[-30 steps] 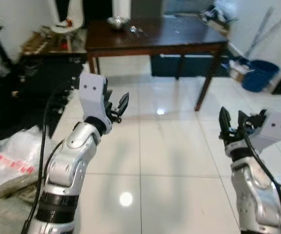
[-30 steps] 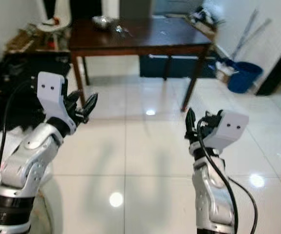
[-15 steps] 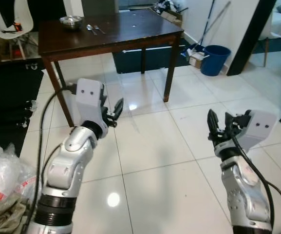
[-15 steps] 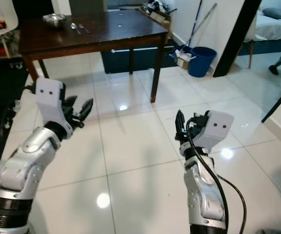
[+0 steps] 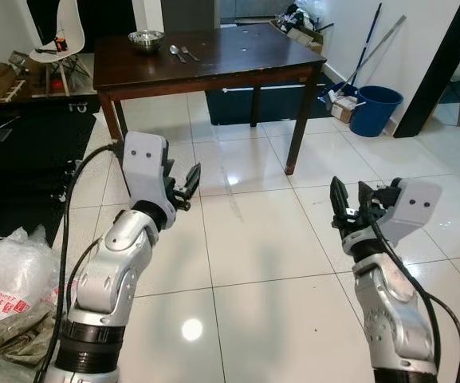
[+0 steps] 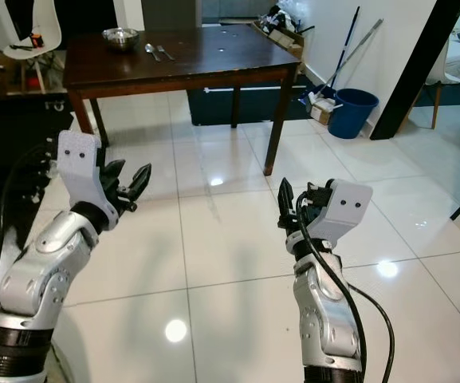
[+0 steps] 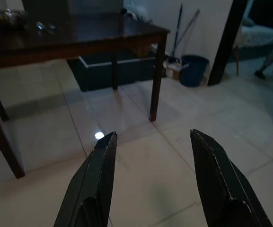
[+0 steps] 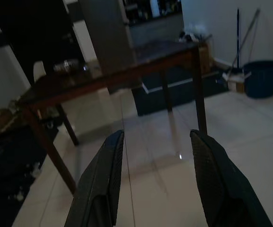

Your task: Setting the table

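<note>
The view has swung since a moment ago, bringing the dark table (image 5: 237,56) more squarely ahead, still well off across the tiled floor (image 5: 245,239). Left gripper (image 5: 183,185) and right gripper (image 5: 349,209) are raised, fingers spread, holding nothing. A metal bowl (image 5: 146,39), a spoon and a fork lie near the table's far left corner; judging by this, setting has barely begun.

Two silver jointed arms, black band near each base. White boxy wrist housings with two small dark screws. Black cables looping alongside. Left gripper (image 5: 183,182) and right gripper (image 5: 349,199): long black tapered fingers.
</note>
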{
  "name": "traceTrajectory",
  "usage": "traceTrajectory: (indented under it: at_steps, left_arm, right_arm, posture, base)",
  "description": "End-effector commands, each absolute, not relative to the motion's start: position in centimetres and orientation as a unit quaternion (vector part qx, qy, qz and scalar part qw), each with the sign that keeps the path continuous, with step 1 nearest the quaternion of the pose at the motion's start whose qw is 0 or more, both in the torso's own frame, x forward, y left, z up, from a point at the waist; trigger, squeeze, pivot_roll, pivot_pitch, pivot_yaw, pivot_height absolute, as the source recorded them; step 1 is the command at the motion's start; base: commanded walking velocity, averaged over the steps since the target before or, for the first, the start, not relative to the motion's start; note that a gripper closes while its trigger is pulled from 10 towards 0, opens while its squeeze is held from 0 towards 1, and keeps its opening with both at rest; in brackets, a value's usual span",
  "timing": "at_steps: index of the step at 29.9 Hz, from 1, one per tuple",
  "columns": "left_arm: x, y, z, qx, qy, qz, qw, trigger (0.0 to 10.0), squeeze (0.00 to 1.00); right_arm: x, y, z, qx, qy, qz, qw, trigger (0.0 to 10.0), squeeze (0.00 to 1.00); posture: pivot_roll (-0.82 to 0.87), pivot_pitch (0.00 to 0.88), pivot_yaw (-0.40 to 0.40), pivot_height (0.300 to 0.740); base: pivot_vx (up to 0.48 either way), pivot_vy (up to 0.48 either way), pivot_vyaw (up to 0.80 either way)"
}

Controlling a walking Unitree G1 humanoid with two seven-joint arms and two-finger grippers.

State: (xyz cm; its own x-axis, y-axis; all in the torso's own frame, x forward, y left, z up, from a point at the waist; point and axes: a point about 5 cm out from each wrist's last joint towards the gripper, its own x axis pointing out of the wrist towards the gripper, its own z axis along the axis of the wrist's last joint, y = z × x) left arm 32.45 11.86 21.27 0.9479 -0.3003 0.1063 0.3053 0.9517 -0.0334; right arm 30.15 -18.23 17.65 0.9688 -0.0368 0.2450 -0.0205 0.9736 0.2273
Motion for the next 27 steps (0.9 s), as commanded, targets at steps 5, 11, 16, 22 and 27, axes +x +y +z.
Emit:
traceTrajectory:
  at_steps: [5, 11, 16, 22, 27]
  left_arm:
    - [32.0, 13.0, 17.0, 0.013, 0.013, -0.118, 0.993, 10.0, 0.0]
    - [29.8, 14.9, 12.0, 0.015, 0.085, -0.055, 0.995, 10.0, 0.0]
    - [28.7, 15.2, 9.9, 0.024, 0.119, -0.049, 0.991, 10.0, 0.0]
    - [28.0, 15.7, 8.0, 0.058, 0.146, -0.043, 0.987, 10.0, 0.0]
    - [28.1, 16.3, 7.6, 0.066, 0.152, -0.014, 0.986, 10.0, 0.0]
  right_arm:
    - [29.6, -16.7, 13.2, 0.095, -0.036, 0.051, 0.994, 10.0, 0.0]
    - [28.8, -15.7, 9.5, 0.08, 0.039, 0.101, 0.991, 10.0, 0.0]
    - [28.1, -15.6, 8.0, 0.08, 0.069, 0.108, 0.989, 10.0, 0.0]
    - [27.0, -15.1, 6.0, 0.083, 0.103, 0.137, 0.982, 10.0, 0.0]
    - [26.8, -14.7, 5.7, 0.076, 0.106, 0.154, 0.98, 10.0, 0.0]
  posture:
    - [0.0, 0.0, 0.066, 0.74]
    - [-0.02, 0.003, 0.033, 0.74]
    - [-0.02, 0.002, 0.035, 0.74]
    - [-0.03, 0.001, 0.049, 0.74]
    - [-0.03, 0.001, 0.047, 0.74]
  base:
    - [0.0, 0.0, 0.0]
    - [0.0, 0.0, 0.0]
    - [0.0, 0.0, 0.0]
    - [0.0, 0.0, 0.0]
    - [0.0, 0.0, 0.0]
